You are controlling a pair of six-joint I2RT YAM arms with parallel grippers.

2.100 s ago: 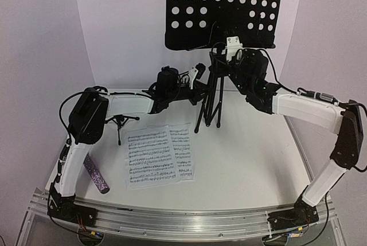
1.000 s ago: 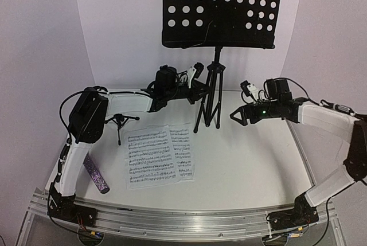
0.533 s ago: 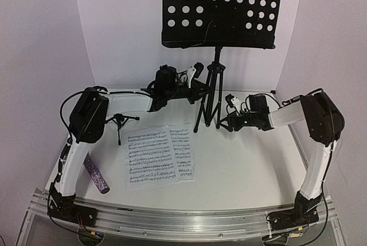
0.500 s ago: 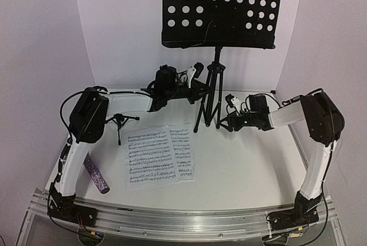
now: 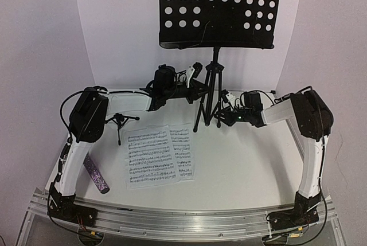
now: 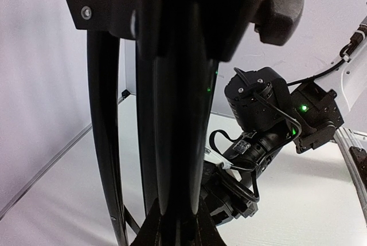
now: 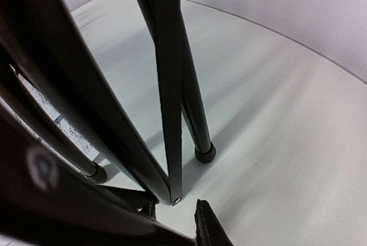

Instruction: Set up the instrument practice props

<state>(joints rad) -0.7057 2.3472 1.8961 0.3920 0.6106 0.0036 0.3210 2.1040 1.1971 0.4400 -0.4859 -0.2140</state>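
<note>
The black music stand (image 5: 218, 8) stands upright at the back, its perforated tray high above its tripod legs (image 5: 207, 105). My left gripper (image 5: 199, 89) is shut on the stand's lower tube (image 6: 172, 114), which fills the left wrist view. My right gripper (image 5: 219, 118) sits low at the tripod's right leg. In the right wrist view a blurred leg (image 7: 86, 200) lies against my one visible fingertip (image 7: 209, 229), and the jaws look shut on it. White sheet-music pages (image 5: 157, 155) lie flat near the middle. The purple microphone (image 5: 96, 173) lies at front left. The small mic stand (image 5: 119, 121) is behind it.
White walls close in at the back and both sides. The aluminium rail (image 5: 183, 220) runs along the near edge. My left forearm (image 5: 123, 102) stretches over the small mic stand. The right arm's body (image 6: 269, 108) shows just beyond the stand in the left wrist view.
My right arm has swung down and left from mid-air to the foot of the stand, and its jaws have narrowed. The tray has shifted slightly left. The left arm has not moved.
</note>
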